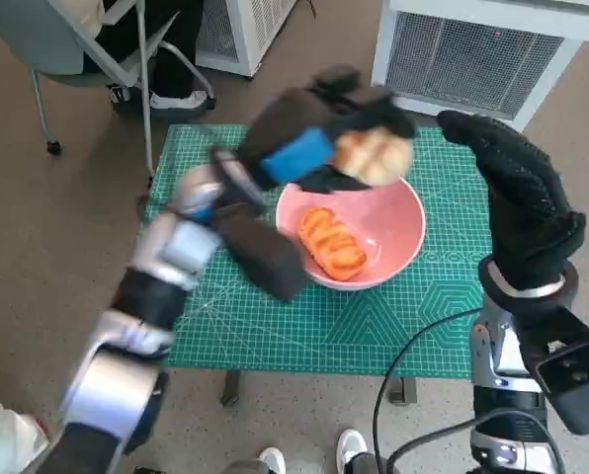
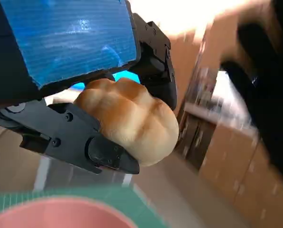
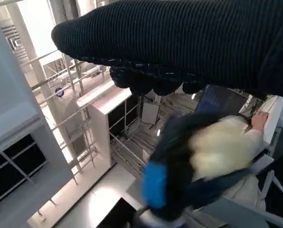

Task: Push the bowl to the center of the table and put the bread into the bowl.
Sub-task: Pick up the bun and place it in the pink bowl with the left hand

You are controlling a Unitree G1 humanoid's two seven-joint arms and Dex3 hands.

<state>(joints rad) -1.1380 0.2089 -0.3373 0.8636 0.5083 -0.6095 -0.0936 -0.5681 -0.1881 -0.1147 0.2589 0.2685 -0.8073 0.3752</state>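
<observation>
A pink bowl (image 1: 398,222) sits near the middle of the green mat, holding an orange pastry (image 1: 332,243). My left hand (image 1: 319,138) hovers above the bowl's far rim and grips a pale bread roll (image 1: 374,156). In the left wrist view the roll (image 2: 132,118) sits between the black fingers (image 2: 91,145), with the bowl's pink rim (image 2: 65,213) below. My right hand (image 1: 517,188) is raised over the table's right side, fingers apart, holding nothing. The right wrist view shows the glove (image 3: 189,42) and, blurred, the left hand with the roll (image 3: 222,147).
The green cutting mat (image 1: 364,326) covers the small table. A white grilled cabinet (image 1: 472,59) stands behind it. A chair (image 1: 97,59) and a person's feet are at the far left. Shoes (image 1: 354,449) show by the table's near edge.
</observation>
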